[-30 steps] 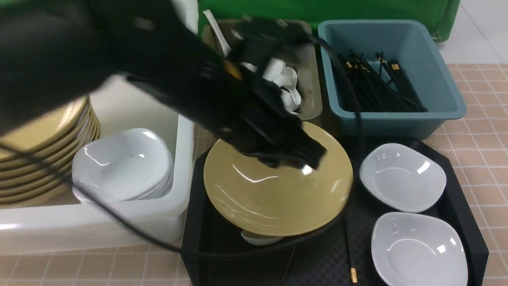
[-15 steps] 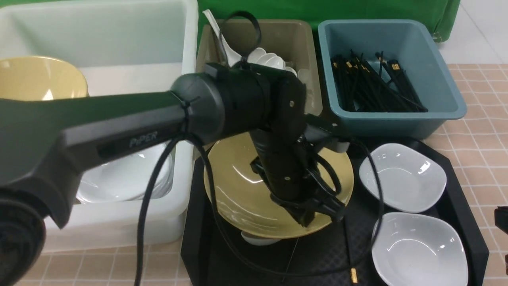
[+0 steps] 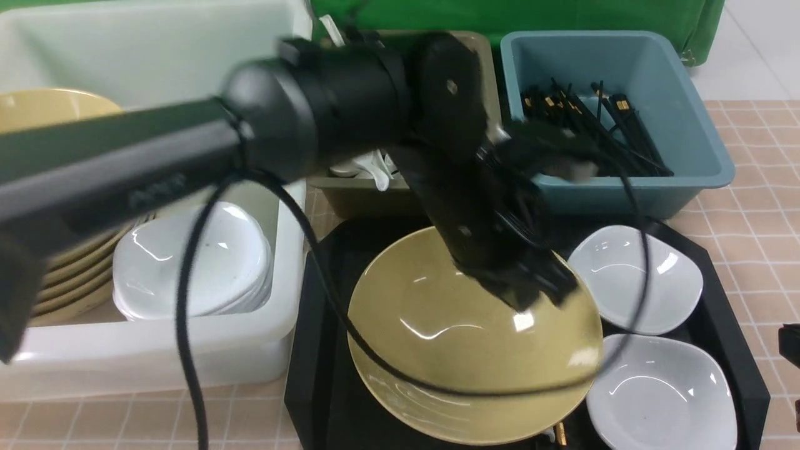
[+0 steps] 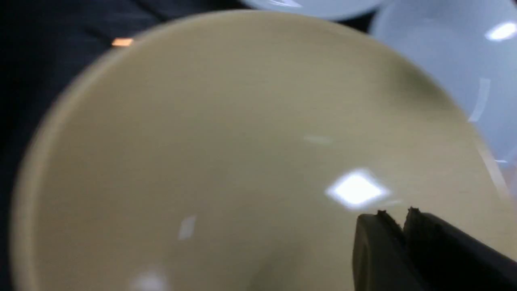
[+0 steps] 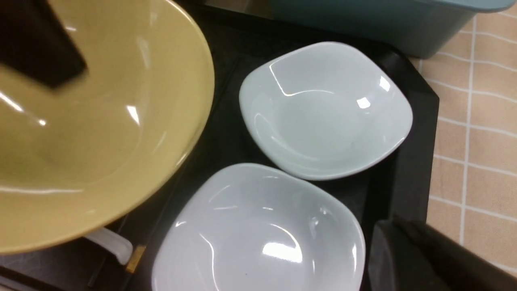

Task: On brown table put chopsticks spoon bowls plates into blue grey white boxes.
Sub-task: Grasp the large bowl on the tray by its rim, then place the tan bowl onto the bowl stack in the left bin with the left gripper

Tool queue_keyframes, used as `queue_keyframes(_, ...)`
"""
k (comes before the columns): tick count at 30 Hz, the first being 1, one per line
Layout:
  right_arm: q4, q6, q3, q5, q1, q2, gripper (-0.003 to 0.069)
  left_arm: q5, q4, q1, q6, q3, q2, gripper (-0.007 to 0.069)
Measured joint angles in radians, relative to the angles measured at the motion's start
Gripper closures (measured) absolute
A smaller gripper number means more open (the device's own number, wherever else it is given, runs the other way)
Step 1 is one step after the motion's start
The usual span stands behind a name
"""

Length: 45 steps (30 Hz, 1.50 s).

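Note:
A large yellow bowl (image 3: pixel 450 331) sits on the black tray (image 3: pixel 312 375), tilted toward the front. My left gripper (image 3: pixel 537 297) reaches down into it. In the left wrist view the bowl (image 4: pixel 202 141) fills the picture and the left gripper (image 4: pixel 396 212) has its jaws together, tips over the inner wall, nothing visible between them. Two white plates (image 3: pixel 634 278) (image 3: pixel 662 390) lie on the tray's right side. My right gripper (image 5: pixel 387 230) is beside the nearer plate (image 5: pixel 258 230), at the tray's right edge, jaws together and empty.
The white box (image 3: pixel 187 362) on the left holds stacked yellow bowls (image 3: pixel 75 262) and white plates (image 3: pixel 194 259). The grey box (image 3: pixel 356 194) holds white spoons. The blue box (image 3: pixel 625 187) holds black chopsticks (image 3: pixel 594 137). A white spoon (image 5: pixel 109 242) and a chopstick tip (image 5: pixel 135 252) lie under the bowl.
The left arm moved lower and a little to the right over the bowl. The yellow bowl has shifted toward the front and right, now overlapping the nearer white plate and covering the spoon.

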Motion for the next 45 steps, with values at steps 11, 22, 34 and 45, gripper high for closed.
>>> queue_keyframes(11,0.0,0.0,0.0,0.0,0.0,0.0,0.0615,0.005,0.341,0.105,-0.198,-0.008,0.065,0.0144)
queue_keyframes(22,0.001,0.001,0.0,0.0,0.0,0.0,0.061,0.011,0.35,0.105,-0.203,-0.009,0.168,0.0395)
queue_keyframes(34,0.001,0.003,0.0,0.002,0.0,0.0,0.061,-0.011,0.279,0.105,-0.179,-0.007,-0.131,0.0614)
queue_keyframes(45,0.001,0.003,0.0,0.002,0.011,0.0,0.061,-0.076,0.339,0.48,-0.258,0.002,-0.579,0.0615)
